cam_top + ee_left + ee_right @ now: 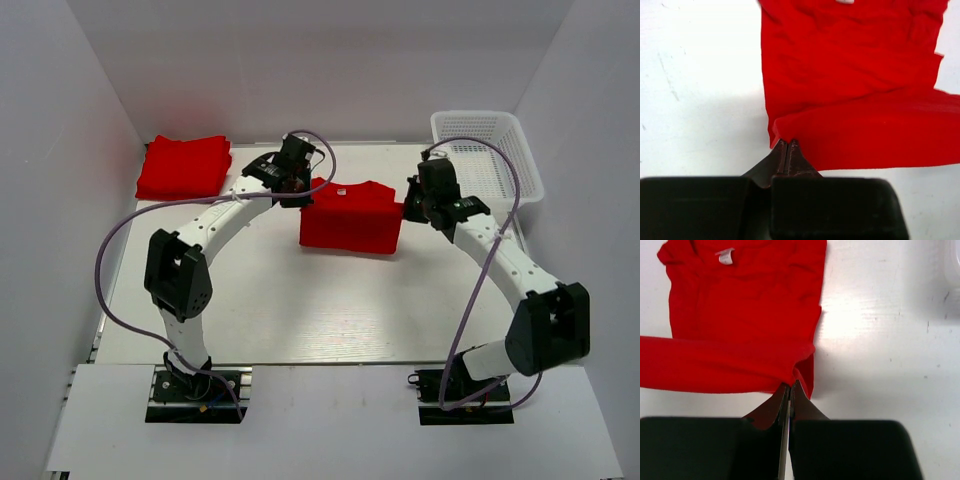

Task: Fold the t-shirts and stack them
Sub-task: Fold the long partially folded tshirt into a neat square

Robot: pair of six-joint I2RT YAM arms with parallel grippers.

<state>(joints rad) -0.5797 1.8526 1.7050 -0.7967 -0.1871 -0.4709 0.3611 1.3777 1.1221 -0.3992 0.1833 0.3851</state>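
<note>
The t-shirt [350,218] lay centred on the surface [300,310]. The wrist views and overhead showed the left gripper [785,143] and right gripper [790,385] each pinched on a folded corner; only overhead showed the red stack [183,166] far left.

My left gripper [304,198] touches the left edge of a partly folded red t-shirt [350,222] lying mid-table, and my right gripper [408,210] touches its right edge, so the shirt spans the gap between my 2 wrists. Its white neck label [342,190] faces up near the far edge. A pile of folded red t-shirts [183,166] lies in the far left corner of the white table [300,310], close beside my left forearm. A white mesh basket [490,150] stands at the far right corner, just behind my right wrist. A purple cable [100,270] loops out beside each arm.
</note>
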